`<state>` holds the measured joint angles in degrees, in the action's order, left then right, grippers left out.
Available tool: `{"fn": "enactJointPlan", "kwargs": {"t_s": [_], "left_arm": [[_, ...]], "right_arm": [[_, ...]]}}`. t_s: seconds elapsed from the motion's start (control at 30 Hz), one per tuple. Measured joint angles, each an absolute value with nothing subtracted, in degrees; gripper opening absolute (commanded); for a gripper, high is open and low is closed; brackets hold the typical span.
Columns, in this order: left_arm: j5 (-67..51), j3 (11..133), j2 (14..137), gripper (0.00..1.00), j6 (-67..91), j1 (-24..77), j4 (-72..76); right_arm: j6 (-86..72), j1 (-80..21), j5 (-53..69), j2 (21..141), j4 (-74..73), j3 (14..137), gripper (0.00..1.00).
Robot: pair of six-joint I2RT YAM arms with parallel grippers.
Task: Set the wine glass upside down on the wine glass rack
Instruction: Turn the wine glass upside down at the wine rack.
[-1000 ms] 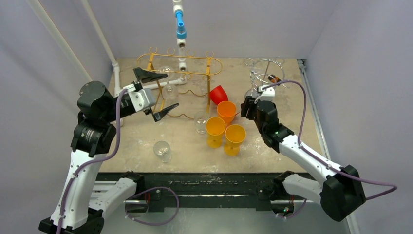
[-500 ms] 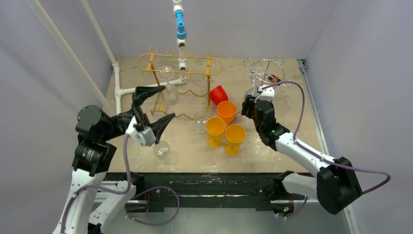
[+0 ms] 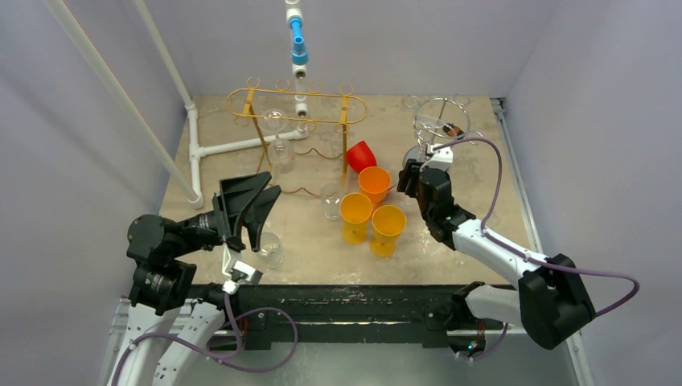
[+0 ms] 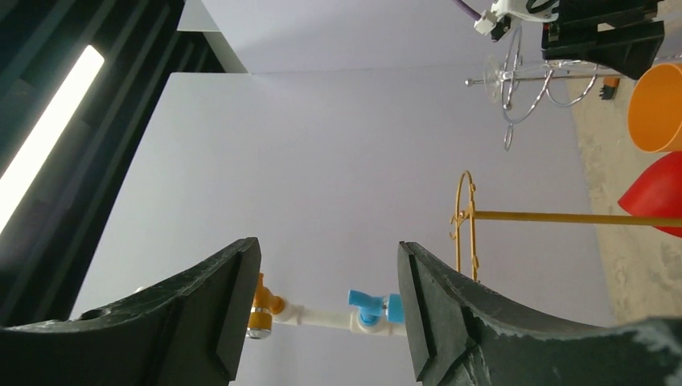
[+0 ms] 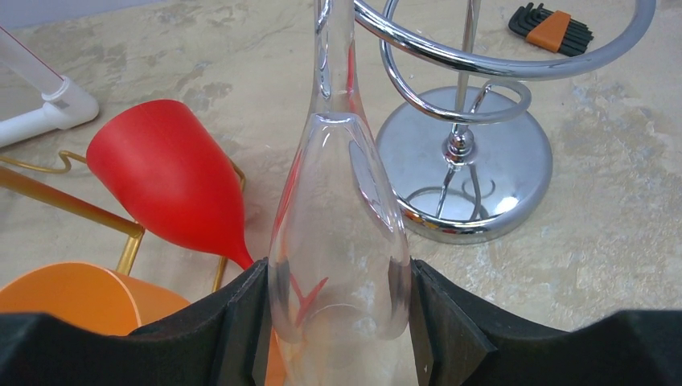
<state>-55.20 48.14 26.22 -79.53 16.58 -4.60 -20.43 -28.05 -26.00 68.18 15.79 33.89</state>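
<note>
My right gripper (image 3: 412,178) (image 5: 338,301) is shut on the bowl of a clear wine glass (image 5: 338,201). The glass is held upside down, its stem pointing up beside the ring of the chrome wine glass rack (image 3: 441,121) (image 5: 466,173). The glass's foot is out of the wrist view. My left gripper (image 3: 248,207) (image 4: 330,281) is open and empty, raised near the table's front left and aimed at the back wall. A gold wire rack (image 3: 297,103) with one clear glass hanging on it stands at the back.
Three orange cups (image 3: 355,217) and a tipped red cup (image 3: 361,156) stand mid-table, left of my right gripper. Clear glasses stand at the front left (image 3: 268,249) and centre (image 3: 331,201). A white pipe with a blue valve (image 3: 298,48) hangs above the back. Hex keys (image 5: 551,28) lie behind the chrome rack.
My left arm has pulled back from the gold rack toward the near edge, gripper open throughout and now tilted upward. My right gripper has stayed put with the glass.
</note>
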Motion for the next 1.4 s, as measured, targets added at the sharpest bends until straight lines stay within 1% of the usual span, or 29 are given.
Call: {"fn": "enactJointPlan", "kwargs": {"t_s": [0.17,0.27,0.5,0.87,0.97,1.0,1.23,1.4], "left_arm": [[-55.0,49.2,26.7,0.53,-79.9,16.6,-4.4],[-54.7,50.3,27.0,0.51,-79.6,16.6,-4.4],[-54.7,50.6,27.1,0.50,-80.8,16.6,-6.4],[-53.6,51.0,27.9,0.52,-82.1,16.6,-13.7],[-53.1,52.0,28.4,0.55,-82.1,16.6,-16.6],[-52.9,52.4,28.7,0.55,-82.0,16.6,-17.5],[-51.1,54.3,30.3,0.55,-79.1,16.6,-22.3],[-50.4,54.3,30.3,0.54,-78.4,16.6,-23.8]], "right_arm": [[-21.0,-28.1,-26.0,68.2,16.3,33.4,0.00],[-21.2,-28.0,-26.0,68.2,17.1,32.8,0.00],[-21.7,-27.5,-26.0,68.2,18.5,31.4,0.00],[-22.0,-27.1,-26.0,69.8,20.6,31.0,0.00],[-22.2,-27.1,-25.8,70.6,20.7,31.0,0.13],[-22.4,-27.0,-25.7,70.8,20.6,31.0,0.14],[-22.9,-26.9,-24.6,71.4,20.6,31.2,0.11],[-22.9,-26.9,-24.5,71.5,20.6,31.2,0.11]]}}
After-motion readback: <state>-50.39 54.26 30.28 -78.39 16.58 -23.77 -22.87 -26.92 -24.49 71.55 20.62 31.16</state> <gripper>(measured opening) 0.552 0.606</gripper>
